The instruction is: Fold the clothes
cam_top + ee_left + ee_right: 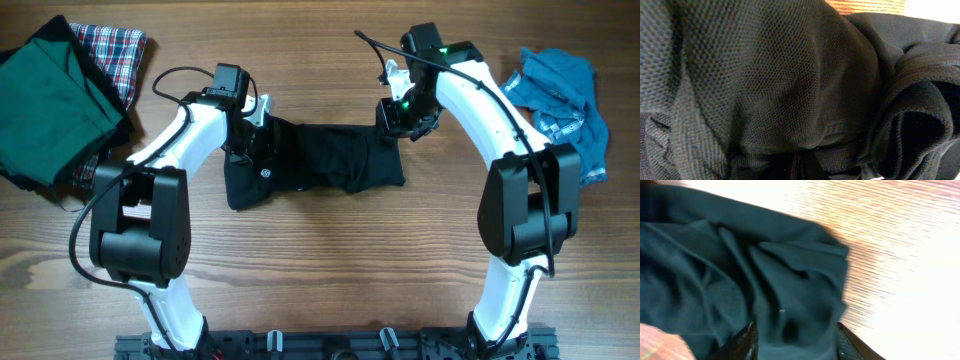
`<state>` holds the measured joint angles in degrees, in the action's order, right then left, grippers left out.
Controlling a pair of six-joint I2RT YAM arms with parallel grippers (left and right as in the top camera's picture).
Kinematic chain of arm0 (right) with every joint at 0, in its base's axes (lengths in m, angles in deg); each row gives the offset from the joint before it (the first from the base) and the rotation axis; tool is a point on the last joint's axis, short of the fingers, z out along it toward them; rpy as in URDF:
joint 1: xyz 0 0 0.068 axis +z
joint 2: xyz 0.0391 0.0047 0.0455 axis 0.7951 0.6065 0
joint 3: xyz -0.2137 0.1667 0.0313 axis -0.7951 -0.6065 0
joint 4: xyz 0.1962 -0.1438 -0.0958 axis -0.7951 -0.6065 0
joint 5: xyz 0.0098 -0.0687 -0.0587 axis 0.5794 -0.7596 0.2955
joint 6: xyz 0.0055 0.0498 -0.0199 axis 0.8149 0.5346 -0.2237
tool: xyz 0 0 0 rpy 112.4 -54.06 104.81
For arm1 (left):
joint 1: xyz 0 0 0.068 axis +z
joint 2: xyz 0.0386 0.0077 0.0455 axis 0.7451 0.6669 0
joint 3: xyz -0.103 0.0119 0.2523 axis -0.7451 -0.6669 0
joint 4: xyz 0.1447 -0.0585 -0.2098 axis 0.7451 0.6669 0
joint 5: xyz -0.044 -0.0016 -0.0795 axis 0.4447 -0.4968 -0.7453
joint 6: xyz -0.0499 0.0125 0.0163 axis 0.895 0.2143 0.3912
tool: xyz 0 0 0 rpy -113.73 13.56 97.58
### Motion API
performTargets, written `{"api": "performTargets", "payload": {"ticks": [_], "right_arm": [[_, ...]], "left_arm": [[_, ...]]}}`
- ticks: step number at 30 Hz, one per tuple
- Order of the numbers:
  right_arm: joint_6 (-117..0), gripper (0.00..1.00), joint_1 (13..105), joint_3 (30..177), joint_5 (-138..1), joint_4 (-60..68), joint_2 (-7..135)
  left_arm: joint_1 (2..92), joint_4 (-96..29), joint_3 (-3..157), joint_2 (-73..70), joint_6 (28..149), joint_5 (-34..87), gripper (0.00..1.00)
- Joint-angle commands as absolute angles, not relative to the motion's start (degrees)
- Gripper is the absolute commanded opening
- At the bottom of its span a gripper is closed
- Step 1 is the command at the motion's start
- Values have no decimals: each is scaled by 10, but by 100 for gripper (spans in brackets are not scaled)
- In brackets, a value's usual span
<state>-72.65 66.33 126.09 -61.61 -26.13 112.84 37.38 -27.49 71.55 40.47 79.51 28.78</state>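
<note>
Rumpled black shirt [330, 162] on tabletop [320, 270]. Left gripper [250, 145] at its logo end, jaws clamped on fabric. Right gripper [398, 118] at opposite end, jaws parted.

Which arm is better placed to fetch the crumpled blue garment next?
Probably the right arm: the blue garment lies on its side, beyond the black shirt from the left arm, and the right fingers stand apart.

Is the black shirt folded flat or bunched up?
Bunched up. The black shirt lies as a rumpled strip, and both wrist views show deep loose creases, with no flat fold.
</note>
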Motion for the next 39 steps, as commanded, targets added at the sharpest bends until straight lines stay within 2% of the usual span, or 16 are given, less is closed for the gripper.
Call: {"api": "performTargets", "payload": {"ticks": [1,3,6,9,13,16,18,25,26,28,30,32,33,34,36,39], "right_arm": [[-736,47,666,1259,-654,-273,1113],[-730,45,668,1259,-664,-281,1113],[-721,29,670,1251,-684,-292,1114],[-717,23,673,1222,-679,-280,1114],[-708,25,682,1195,-662,-248,1114],[-708,38,685,1195,-659,-240,1114],[-708,42,685,1195,-658,-240,1114],[-708,39,685,1190,-657,-219,1114],[-708,39,685,1185,-657,-215,1114],[-708,46,685,1171,-657,-206,1116],[-708,46,685,1164,-657,-203,1118],[-703,32,685,1161,-657,-199,1118],[-702,17,684,1161,-658,-197,1118],[-697,9,683,1161,-662,-196,1118],[-691,4,683,1162,-674,-196,1118],[-688,4,675,1162,-677,-196,1118]], "left_arm": [[375,-275,709,396,800,298,4],[375,-275,709,396,800,298,4],[375,-275,709,396,800,302,4],[375,-275,709,396,800,303,4],[375,-275,709,396,800,306,4],[375,-275,709,396,800,306,4],[375,-275,709,396,800,306,4],[375,-275,709,396,800,306,4],[375,-275,709,396,800,306,4],[375,-275,709,396,800,306,4],[375,-275,709,396,800,306,4],[375,-275,709,396,800,306,4],[375,-275,709,396,800,306,4],[375,-275,709,396,800,307,4],[375,-274,709,396,800,311,4],[375,-274,709,396,800,312,4]]}}
